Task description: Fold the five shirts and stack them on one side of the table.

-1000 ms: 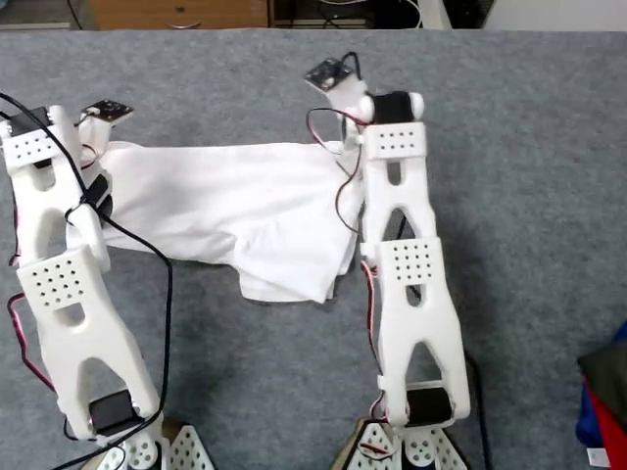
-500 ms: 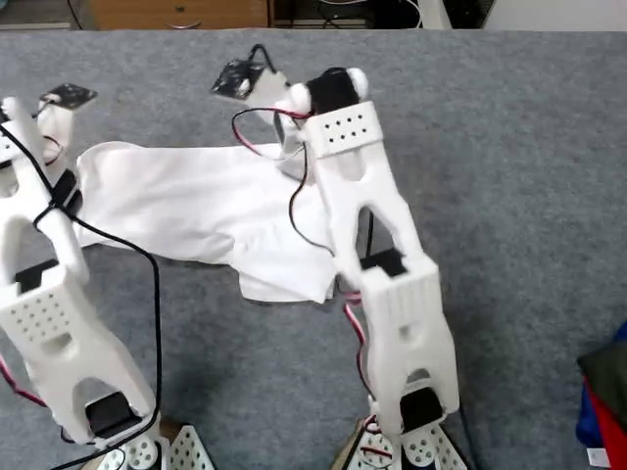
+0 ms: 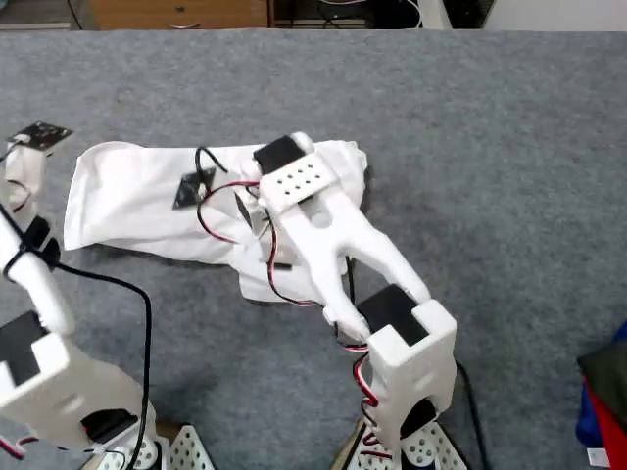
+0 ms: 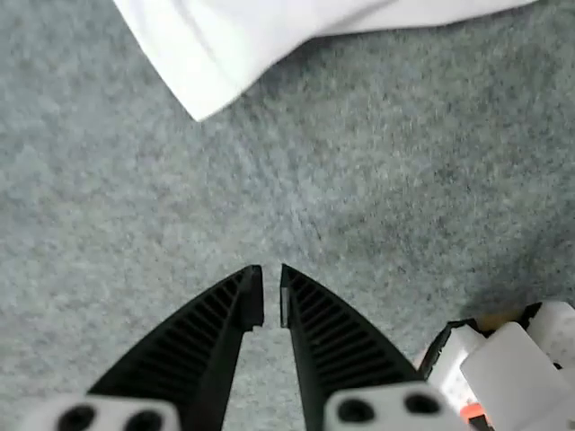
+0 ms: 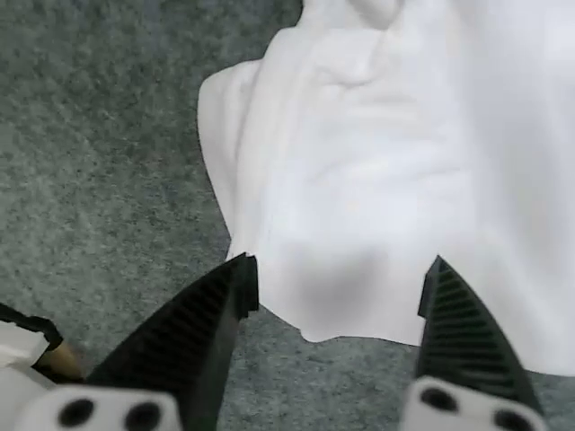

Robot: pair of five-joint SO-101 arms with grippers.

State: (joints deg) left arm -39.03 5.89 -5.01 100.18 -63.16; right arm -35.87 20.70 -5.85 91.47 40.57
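- Since the white shirt (image 3: 137,196) lies flat but rumpled on the left-centre of the table (image 3: 509,147), with one flap jutting toward the arm bases, it is judged part-way through folding and not yet stacked.
- Handling, as a judgement: thin, light cloth, wholly limp. It will sag and drag when lifted, and doubled layers may slip apart. It is not fragile.
- Recommended hold: pinch at a hem or corner, taking all layers at once. The rounded edge under the right wrist camera looks a fair purchase.
- Right gripper (image 5: 337,278): jaws spread wide, empty, hovering over the shirt's edge where cloth meets table.
- Left gripper (image 4: 271,294): jaws drawn together to a thin slit, holding nothing, over bare table. A shirt corner lies near but apart from it.
- Surface: grey, felt-like covering with some nap. It is likely to grip the cloth, so sliding a fold may bunch it, and lifting seems safer.
- At the table's right edge, well apart from the shirt, lies a heap of dark, blue and red cloth (image 3: 602,392), possibly further garments, though I cannot tell.
- Beyond the far edge stands a wooden drawer unit (image 3: 176,12).
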